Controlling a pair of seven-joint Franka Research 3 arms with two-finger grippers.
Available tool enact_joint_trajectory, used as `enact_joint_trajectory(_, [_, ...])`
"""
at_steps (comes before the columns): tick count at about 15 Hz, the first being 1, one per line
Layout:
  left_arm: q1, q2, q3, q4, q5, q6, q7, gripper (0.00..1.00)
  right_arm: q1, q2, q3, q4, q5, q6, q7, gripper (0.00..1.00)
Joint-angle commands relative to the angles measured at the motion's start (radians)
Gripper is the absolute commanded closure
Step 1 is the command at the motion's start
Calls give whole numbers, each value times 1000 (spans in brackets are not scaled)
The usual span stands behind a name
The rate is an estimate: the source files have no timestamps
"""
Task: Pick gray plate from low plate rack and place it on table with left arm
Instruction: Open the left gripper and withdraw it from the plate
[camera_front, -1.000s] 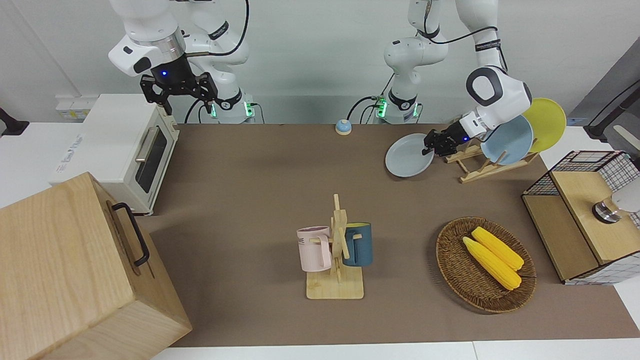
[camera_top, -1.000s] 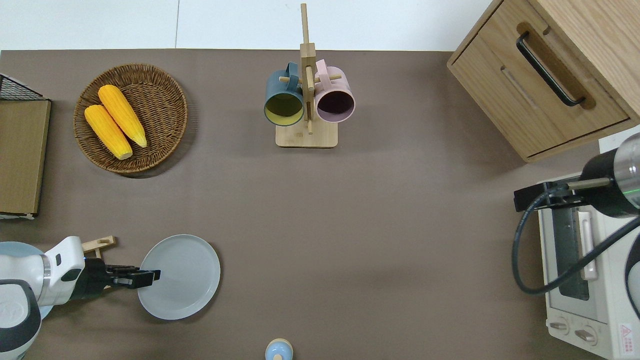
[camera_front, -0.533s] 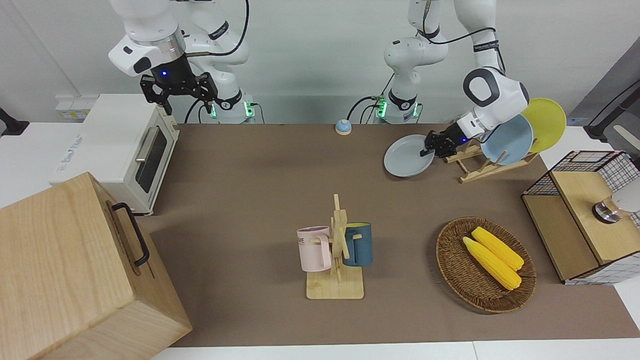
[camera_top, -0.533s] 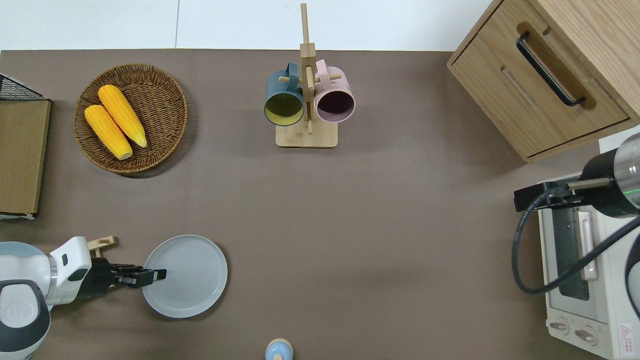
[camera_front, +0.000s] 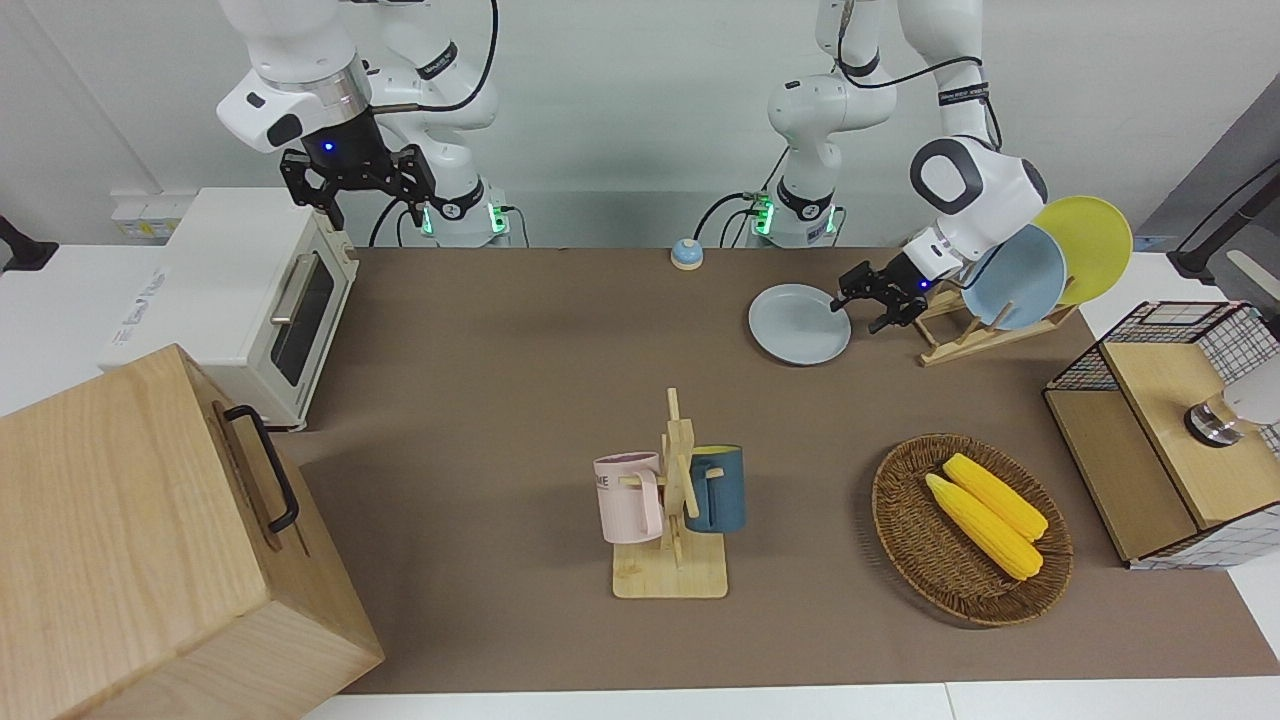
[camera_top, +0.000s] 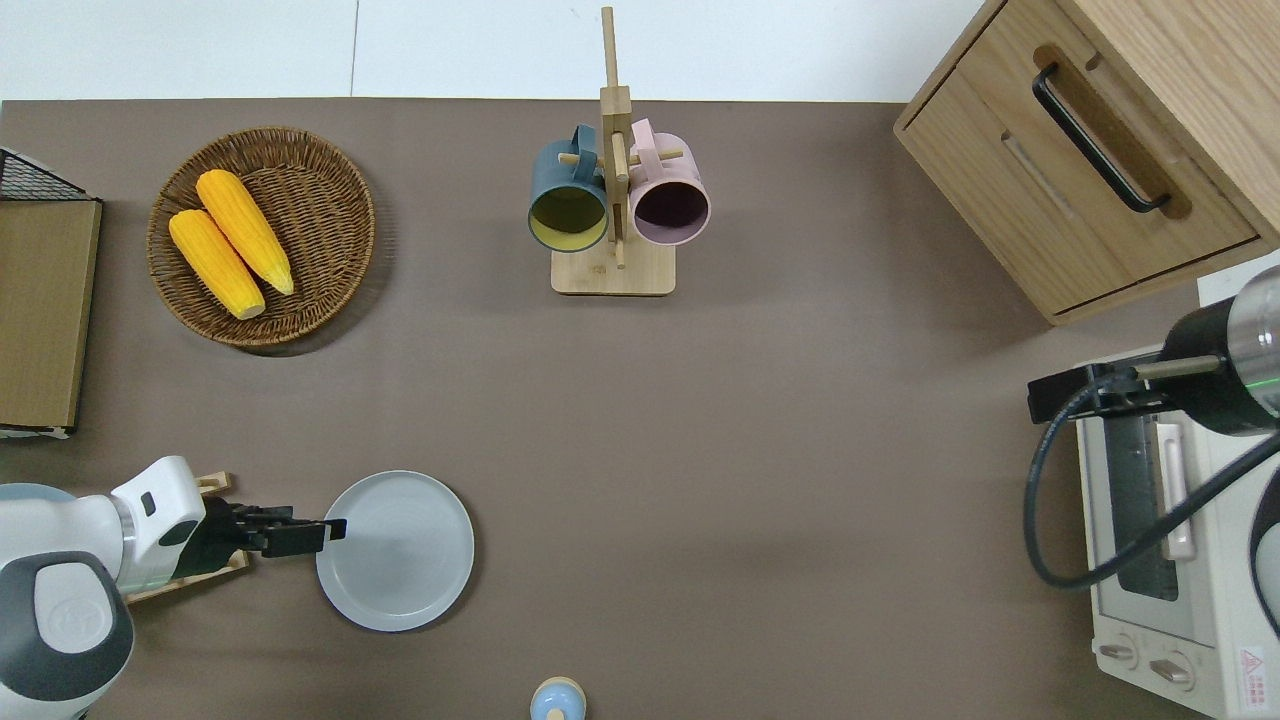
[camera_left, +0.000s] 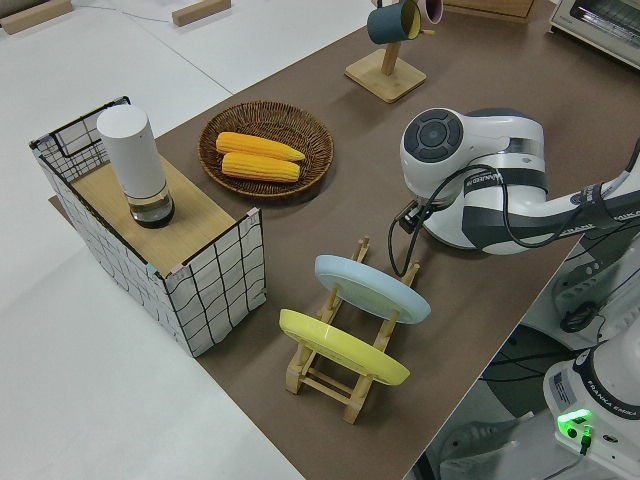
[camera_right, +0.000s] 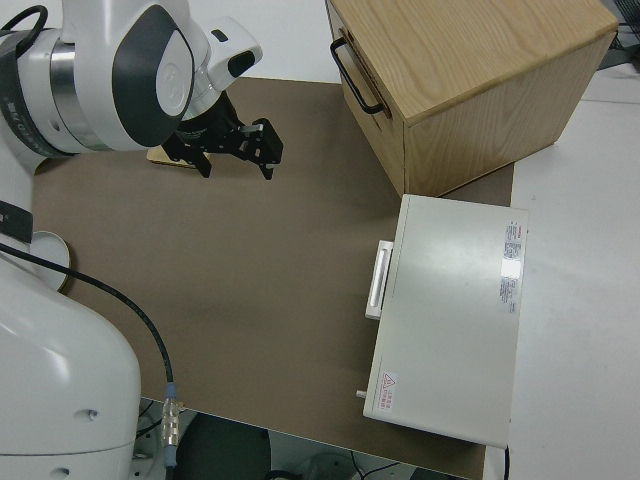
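Note:
The gray plate (camera_front: 799, 324) lies flat on the brown table (camera_front: 520, 400), beside the low plate rack (camera_front: 945, 340) toward the right arm's end. It also shows in the overhead view (camera_top: 400, 552). My left gripper (camera_front: 863, 304) is open at the plate's rim on the rack's side, and its fingertips just overlap the rim in the overhead view (camera_top: 330, 530). It holds nothing. The left side view hides the gray plate under the left arm. My right arm is parked with its gripper (camera_front: 358, 188) open.
A sky-blue plate (camera_front: 1015, 278) and a yellow plate (camera_front: 1085, 245) stand in the rack. A mug stand (camera_front: 672, 520), a corn basket (camera_front: 970, 525), a wire crate (camera_front: 1170, 430), a bell (camera_front: 686, 253), a toaster oven (camera_front: 240, 300) and a wooden cabinet (camera_front: 150, 540) are on the table.
The left gripper carried the gray plate toward the right arm's end, lowered it flat onto the table, then opened and let it go.

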Motion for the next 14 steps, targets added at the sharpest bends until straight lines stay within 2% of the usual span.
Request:
enact_joint_trajectory(1, [-13, -48, -20, 35, 101, 25, -153, 9, -7, -2, 7, 6, 6, -14, 0, 11])
enact_joint_trajectory(5, [-13, -98, -48, 139, 312, -21, -414, 7, -7, -2, 5, 6, 6, -14, -1, 11])
enact_joint_trajectory(7, [-13, -91, -62, 271, 403, -149, -520, 7, -7, -2, 7, 6, 6, -14, -1, 11])
enact_joint_trajectory(10, [-12, -59, -62, 512, 507, -390, -571, 9, -7, -2, 7, 6, 6, -14, 0, 13])
enact_joint_trajectory(14, [-13, -43, -76, 662, 529, -504, -565, 7, -7, -2, 7, 6, 6, -14, -1, 11])
